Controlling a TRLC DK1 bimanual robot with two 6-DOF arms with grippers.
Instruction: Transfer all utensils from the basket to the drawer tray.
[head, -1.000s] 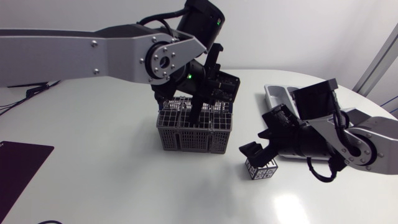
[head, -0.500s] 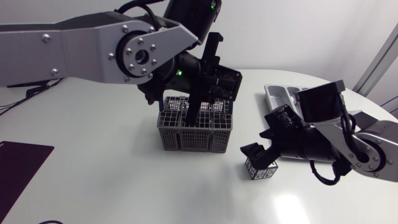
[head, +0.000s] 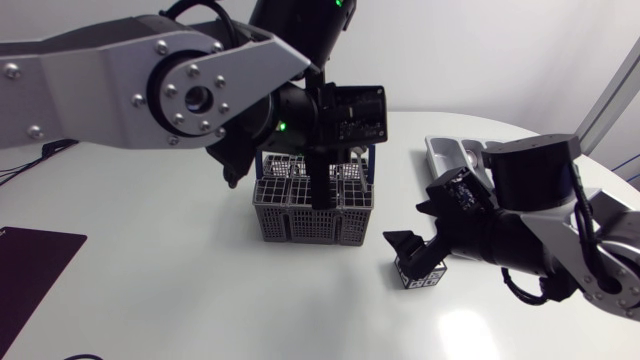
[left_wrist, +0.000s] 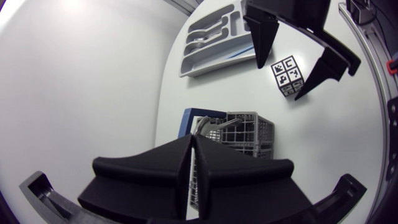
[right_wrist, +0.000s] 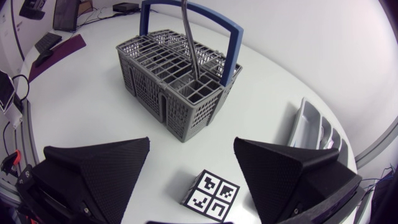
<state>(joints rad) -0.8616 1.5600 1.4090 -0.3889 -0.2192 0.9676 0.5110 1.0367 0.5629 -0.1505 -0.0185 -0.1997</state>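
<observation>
Got the left arm (head: 150, 80) stretched in over the basket (head: 315, 212) mid-table, with the left gripper (left_wrist: 191, 140) angled down into it. Fingers pinched together on the thin handle of a metal utensil (right_wrist: 191, 43), lower end sitting in a basket slot next to the blue carry handle. Toward the table's right edge, got the right gripper (right_wrist: 192, 143) hanging low over a tagged cube (right_wrist: 210, 198), just beside the basket, fingers spread wide. Drawer tray (head: 452, 155) parked by the far right edge, behind that arm.
</observation>
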